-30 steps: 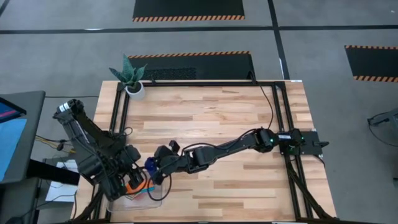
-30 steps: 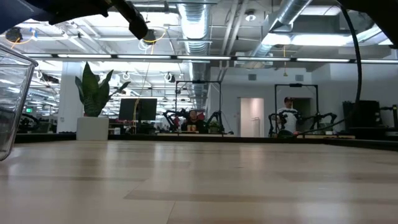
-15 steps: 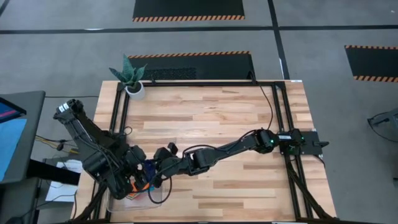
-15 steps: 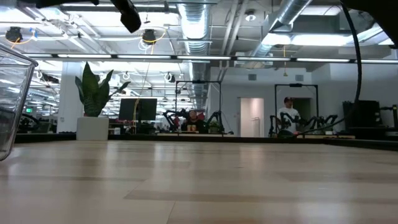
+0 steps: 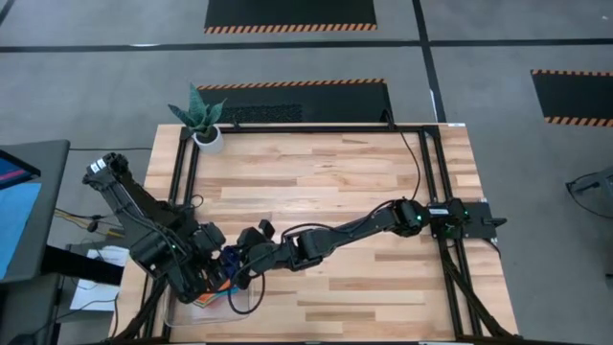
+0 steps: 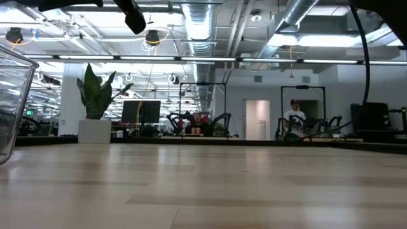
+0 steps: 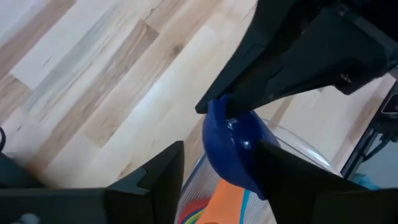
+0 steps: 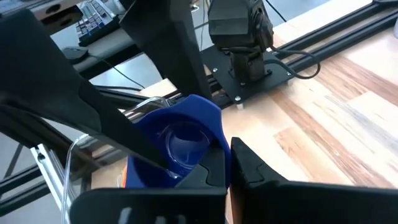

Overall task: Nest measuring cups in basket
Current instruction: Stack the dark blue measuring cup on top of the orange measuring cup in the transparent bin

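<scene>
Both grippers sit over the basket (image 5: 239, 305) at the table's (image 5: 335, 182) near-left corner. Right gripper (image 8: 227, 158) is clamped shut on the dark blue cup (image 8: 177, 140), holding it tipped just above the basket rim. Left gripper (image 7: 217, 165) has its fingers (image 7: 158, 171) spread on either side of that cup, not visibly pinching it. More cups, red and orange-looking (image 7: 227, 205), lie in the basket under the blue one. Potted plant (image 5: 201, 120) stands at the far-left corner, well apart.
</scene>
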Action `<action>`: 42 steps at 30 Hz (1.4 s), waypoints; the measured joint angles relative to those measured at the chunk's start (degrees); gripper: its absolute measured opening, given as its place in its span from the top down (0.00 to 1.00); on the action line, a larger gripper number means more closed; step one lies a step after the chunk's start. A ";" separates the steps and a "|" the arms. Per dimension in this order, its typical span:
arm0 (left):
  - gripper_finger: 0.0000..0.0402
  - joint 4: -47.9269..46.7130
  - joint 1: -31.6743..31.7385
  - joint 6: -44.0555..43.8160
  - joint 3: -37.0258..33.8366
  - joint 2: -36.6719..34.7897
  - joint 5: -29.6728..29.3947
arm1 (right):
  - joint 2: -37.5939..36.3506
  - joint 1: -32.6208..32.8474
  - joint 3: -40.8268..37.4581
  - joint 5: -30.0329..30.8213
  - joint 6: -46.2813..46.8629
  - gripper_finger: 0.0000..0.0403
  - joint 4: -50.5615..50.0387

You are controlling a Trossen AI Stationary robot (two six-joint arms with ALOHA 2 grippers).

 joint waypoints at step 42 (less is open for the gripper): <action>1.00 -6.15 -1.60 -1.63 -0.02 0.00 5.82 | -3.85 -2.40 -0.17 -1.22 -0.72 0.51 -4.69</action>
